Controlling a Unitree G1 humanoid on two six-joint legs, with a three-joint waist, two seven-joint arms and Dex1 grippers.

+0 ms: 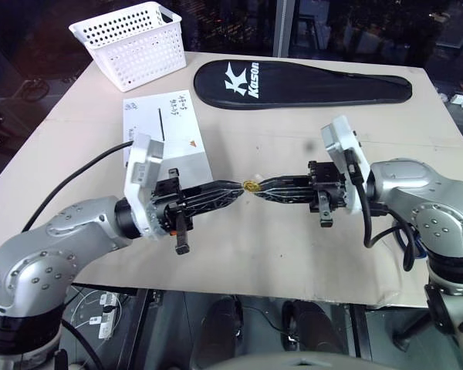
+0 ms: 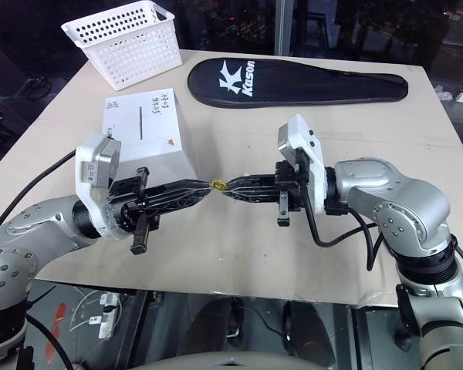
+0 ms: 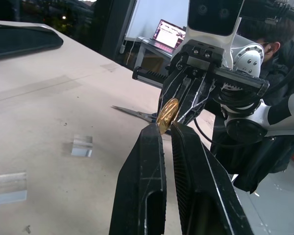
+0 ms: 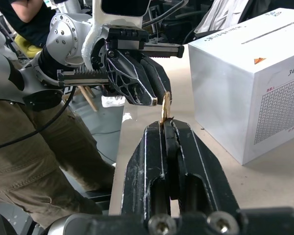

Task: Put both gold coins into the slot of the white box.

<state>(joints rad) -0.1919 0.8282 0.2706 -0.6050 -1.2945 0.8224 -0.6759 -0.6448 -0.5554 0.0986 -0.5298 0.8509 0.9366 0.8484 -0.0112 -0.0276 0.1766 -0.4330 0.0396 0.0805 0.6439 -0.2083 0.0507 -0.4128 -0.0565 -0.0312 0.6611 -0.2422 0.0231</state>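
So the worktop [image 1: 293, 254] is a plain beige board in a dark room, with a white perforated basket [image 1: 131, 42] and a black racket cover [image 1: 301, 83] at the far side. Both pincers meet tip to tip, held level above the middle of it. The left pincer [image 1: 241, 187] is slightly open and the right pincer [image 1: 261, 187] is clamped on the gold coin [image 1: 251, 186], which stands on edge right between their tips. The white box [image 1: 166, 142] sits just behind the left pincer, its slot [image 1: 161, 123] facing up. Two clear cube cases [image 3: 82, 145] and scissors [image 3: 134, 113] lie on the board.
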